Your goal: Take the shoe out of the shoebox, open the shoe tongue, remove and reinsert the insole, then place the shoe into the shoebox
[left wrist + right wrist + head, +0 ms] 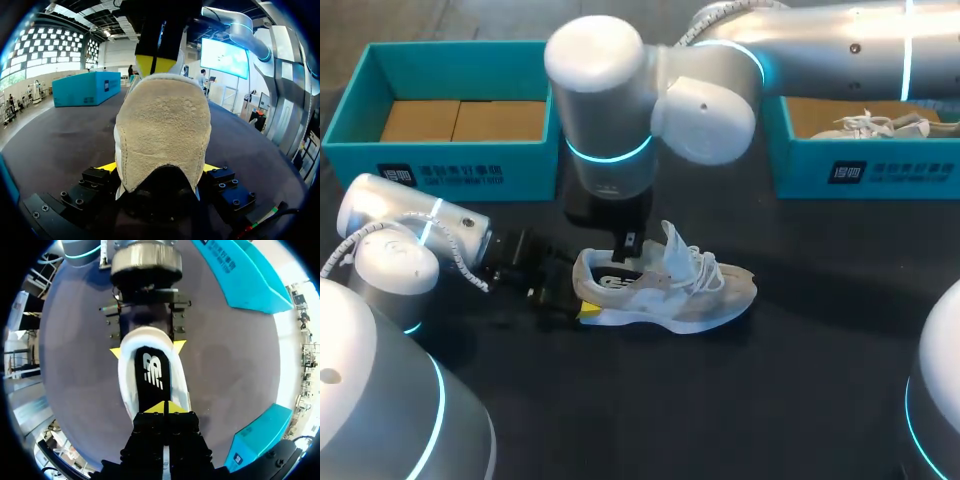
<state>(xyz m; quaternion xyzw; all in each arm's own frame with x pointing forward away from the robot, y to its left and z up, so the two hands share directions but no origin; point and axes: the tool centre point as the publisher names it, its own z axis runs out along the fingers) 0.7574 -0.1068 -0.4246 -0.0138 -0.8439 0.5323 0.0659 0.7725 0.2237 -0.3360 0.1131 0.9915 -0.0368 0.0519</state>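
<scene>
At the middle of the worktop (740, 400) the shoe (670, 290) lies on its sole outside both boxes. In the head view its heel points to 9 o'clock and its toe to 3 o'clock. Our left arm (410, 240) comes in low from 9 o'clock. The left jaws are clenched on the heel, spread only as wide as the heel cup, with one yellow fingertip (107, 167) on each flank. Our right arm (610, 90) hangs over the shoe's mouth from above. The right jaws are closed, their yellow tips (156, 409) pressed together and hovering above the black insole (150, 370) inside the shoe. We cannot tell whether anything thin is pinched between them. The tongue (677, 245) stands up, laces loose. From the shoe, one open teal shoebox (460, 155) sits at 11 o'clock. Another at 2 o'clock holds a second shoe (880, 125). Our right arm's big joint hides the worktop behind the shoe, and the right fingers cover the insole's toe end.
</scene>
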